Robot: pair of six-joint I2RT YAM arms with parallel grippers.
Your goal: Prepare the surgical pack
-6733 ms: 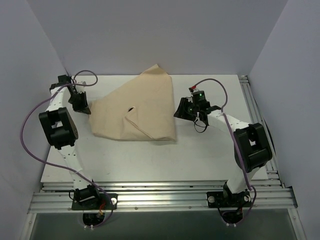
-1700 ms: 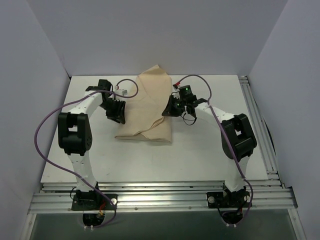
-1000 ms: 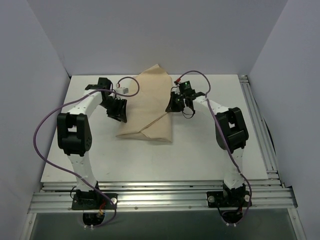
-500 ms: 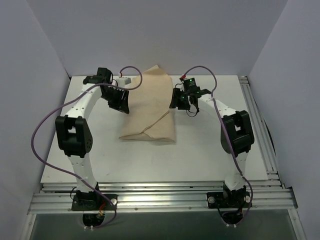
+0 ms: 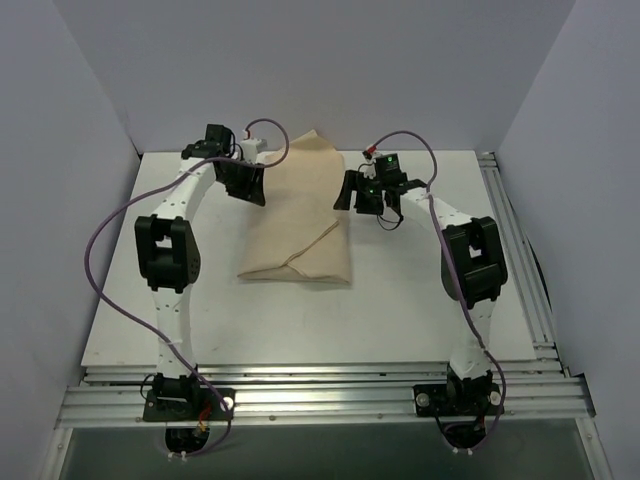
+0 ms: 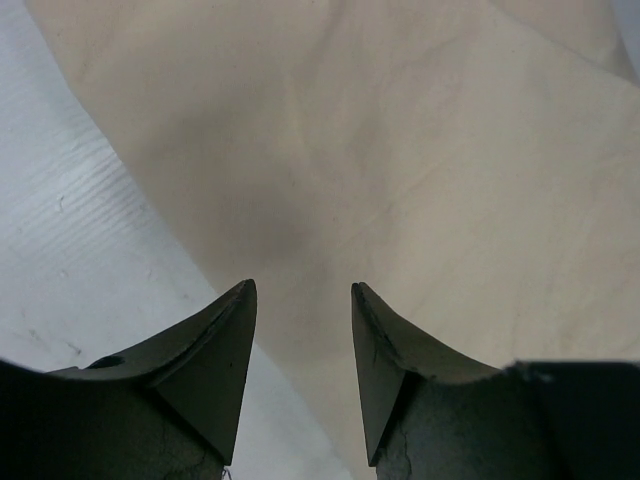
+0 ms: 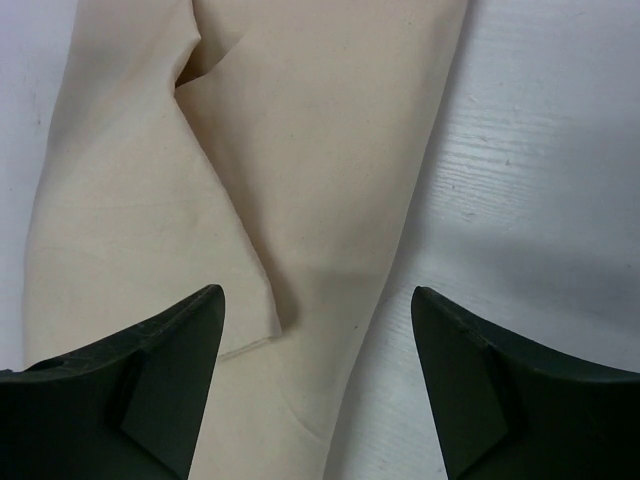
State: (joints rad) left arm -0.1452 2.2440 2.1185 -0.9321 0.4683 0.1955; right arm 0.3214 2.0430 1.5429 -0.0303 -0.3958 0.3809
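The surgical pack shows as a tan cloth bundle, folded into a narrow shape with a pointed flap across its front, lying mid-table. My left gripper hovers at the bundle's far left edge. In the left wrist view it is open, with cloth and table below and nothing between the fingers. My right gripper sits at the bundle's far right edge. It is wide open above the cloth, straddling the folded flap's corner and the cloth's right border.
The white tabletop surrounds the bundle. Purple cables loop off both arms. Grey walls enclose the back and sides, and a metal rail runs along the near edge.
The right gripper went from shut to wide open, letting go of the cloth. Both grippers shifted toward the back of the table, and the left arm swung up along the bundle's left edge.
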